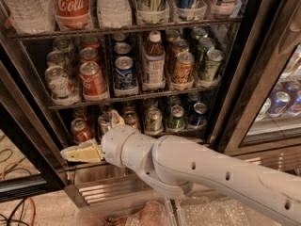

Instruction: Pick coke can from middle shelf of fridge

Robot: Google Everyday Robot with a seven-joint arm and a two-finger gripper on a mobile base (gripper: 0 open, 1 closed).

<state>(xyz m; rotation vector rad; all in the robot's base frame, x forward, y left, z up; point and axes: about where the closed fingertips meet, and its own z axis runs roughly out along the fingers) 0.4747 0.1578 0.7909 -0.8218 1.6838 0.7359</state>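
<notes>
The coke can (92, 79) stands upright at the front of its lane on the middle shelf (155, 92) of the fridge (235, 93), second lane from the left. A white-and-green can (59, 81) is just beside it on one side and a blue can (124, 72) on the other, with more red cans lined up behind it. The pincer (75, 153) sits well below that, at the level of the bottom rack and near the fridge's left edge. It points into the fridge and slightly left, on the end of the thick white arm (211, 173). I cannot tell whether the pincer is open or closed, though nothing appears to be held in it. The step in hand looks like the approach, with the grasp not yet begun. To do it well, the pincer should rise clear of the lower cans and the shelf's wire edge. It then needs to line up squarely with the can's lane. A straight, level entry at mid-height would suit the narrow gaps to the neighbouring cans. Coming in at a slant risks nudging the white-and-green can or pushing the target back along its tray. A red can (81, 131) on the rack below lies closer to the pincer and could be mistaken for the target, so the shelf level needs checking first.
</notes>
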